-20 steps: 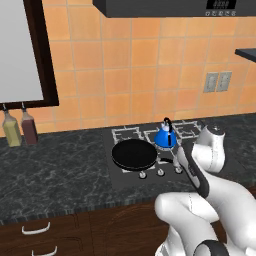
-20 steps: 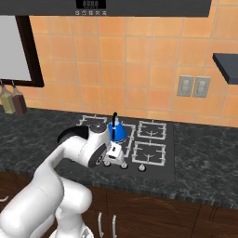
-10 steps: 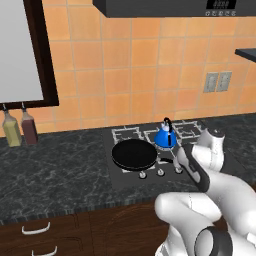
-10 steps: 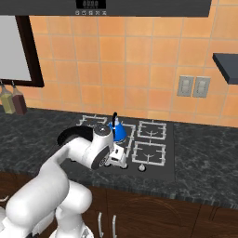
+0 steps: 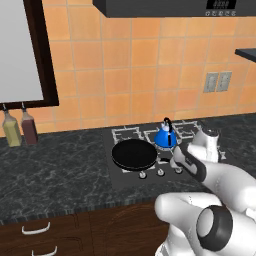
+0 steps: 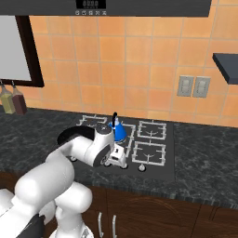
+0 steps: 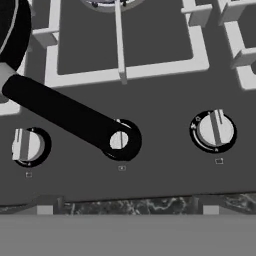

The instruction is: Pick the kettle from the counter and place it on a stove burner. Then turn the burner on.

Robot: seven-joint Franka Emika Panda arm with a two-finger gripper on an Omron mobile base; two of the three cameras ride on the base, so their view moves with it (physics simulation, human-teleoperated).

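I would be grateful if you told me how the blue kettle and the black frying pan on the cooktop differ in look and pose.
The kettle is bright blue, while the frying pan is black. The kettle rises as a narrow cone with an arched handle over its top; the frying pan lies low, flat and wider, and its long handle reaches out over a knob. The kettle stands behind and to the right of the frying pan. Both sit on the cooktop's pale grates.

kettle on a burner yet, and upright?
Yes. The kettle stands upright on a grate of the cooktop, behind the knobs, handle arching on top. The gripper is open, holding nothing.
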